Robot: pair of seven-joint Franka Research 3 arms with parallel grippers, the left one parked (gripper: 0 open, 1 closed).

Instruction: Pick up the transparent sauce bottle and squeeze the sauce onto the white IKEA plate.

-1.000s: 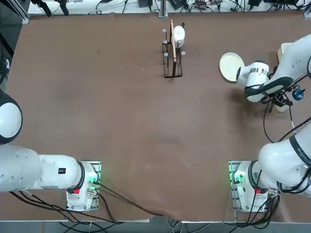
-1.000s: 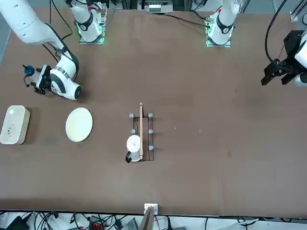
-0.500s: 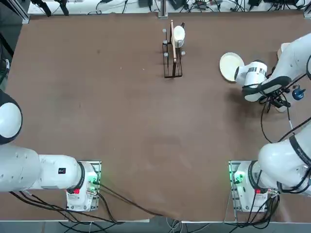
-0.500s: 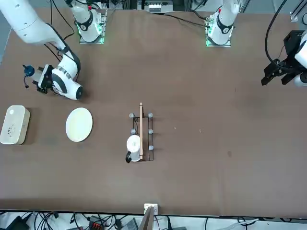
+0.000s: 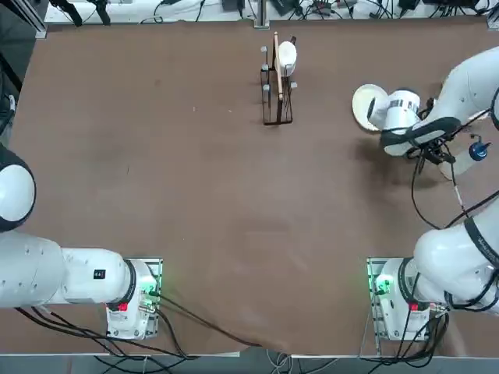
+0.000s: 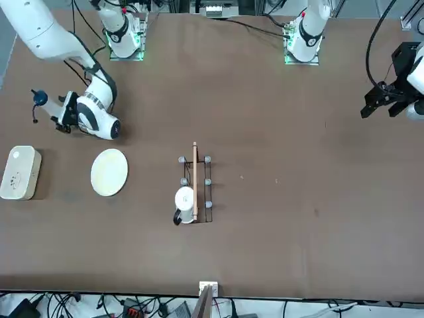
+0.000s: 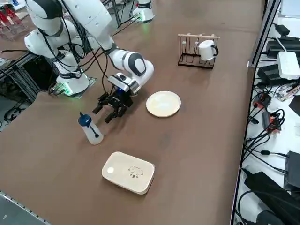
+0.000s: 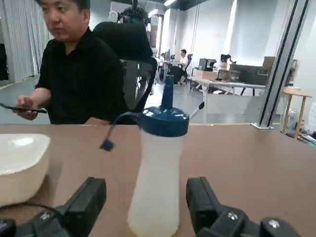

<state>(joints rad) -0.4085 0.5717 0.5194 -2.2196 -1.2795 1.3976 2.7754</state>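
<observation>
While the right end effector is gaping wide, empty, the translucent blue-capped bottle is standing upright; only the wrist view is showing a seated person.

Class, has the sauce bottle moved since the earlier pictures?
No. In the front view, the bottle stands in the same spot relative to the white box.

From here I've got the transparent sauce bottle upright on the table near the white IKEA plate, well apart from it: translucent whitish body, slightly waisted, blue cap with a spout, small stopper dangling on a strap. The plate, my landmark, is round, cream-white, shallow-rimmed, lying flat face up, nothing on it.
</observation>
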